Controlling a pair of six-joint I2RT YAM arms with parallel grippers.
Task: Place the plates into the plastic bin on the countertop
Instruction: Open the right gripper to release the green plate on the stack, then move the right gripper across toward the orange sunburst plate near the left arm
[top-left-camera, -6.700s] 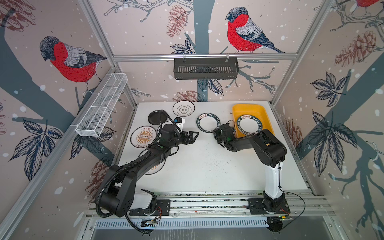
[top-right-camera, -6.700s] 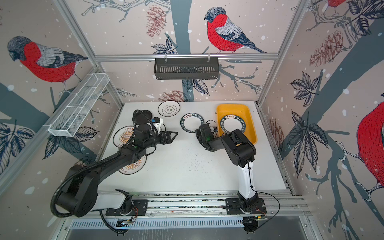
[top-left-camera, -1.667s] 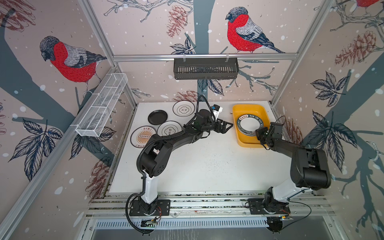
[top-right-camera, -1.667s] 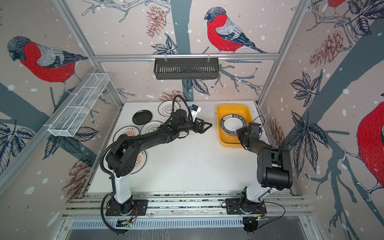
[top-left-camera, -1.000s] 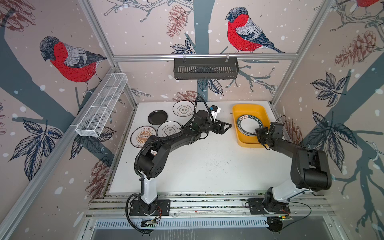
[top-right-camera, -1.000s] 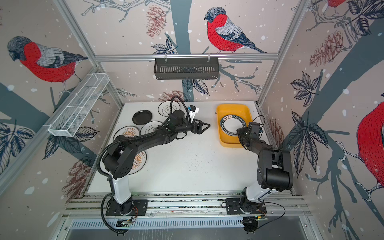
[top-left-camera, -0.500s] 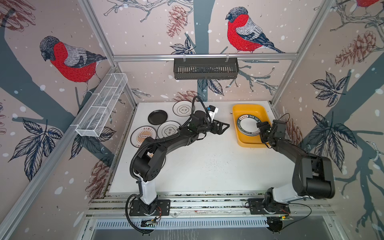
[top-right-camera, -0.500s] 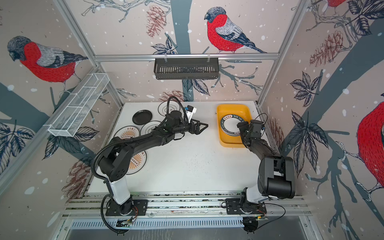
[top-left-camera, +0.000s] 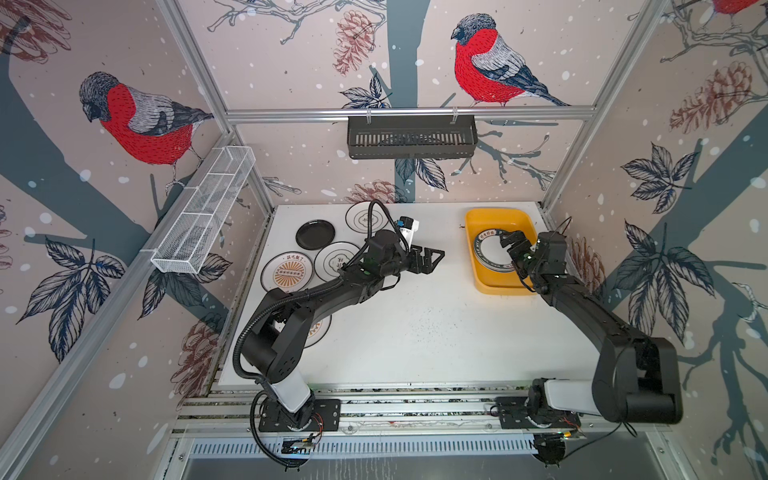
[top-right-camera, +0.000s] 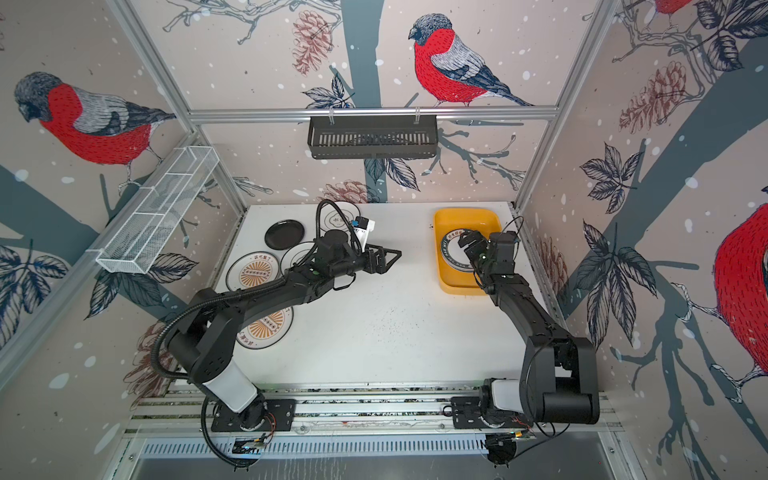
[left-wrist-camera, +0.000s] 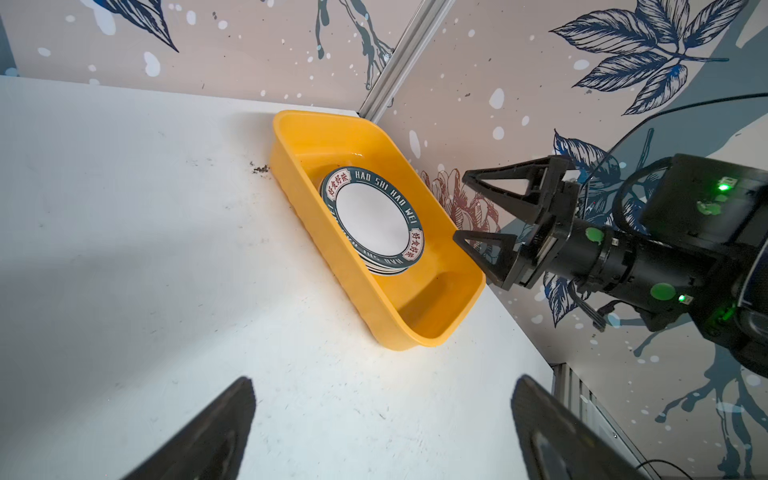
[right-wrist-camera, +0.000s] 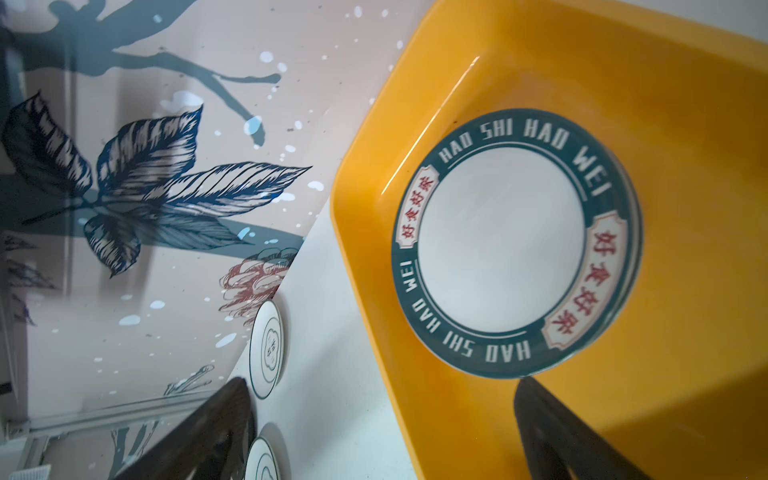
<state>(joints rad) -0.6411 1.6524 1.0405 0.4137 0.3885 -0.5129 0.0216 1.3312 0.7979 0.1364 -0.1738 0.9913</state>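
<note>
Your right end effector has just opened wide, leaving the green-rimmed plate stacked in the plastic bin, so your wide, empty left end effector can fetch another.

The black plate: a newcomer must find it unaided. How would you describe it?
In a top view, go to the far-left part of the white countertop, near the white wire rack. Among the plates there, the black plate alone is solid black, unprinted; the emblem plate and orange sunburst plate beside it are white.
</note>
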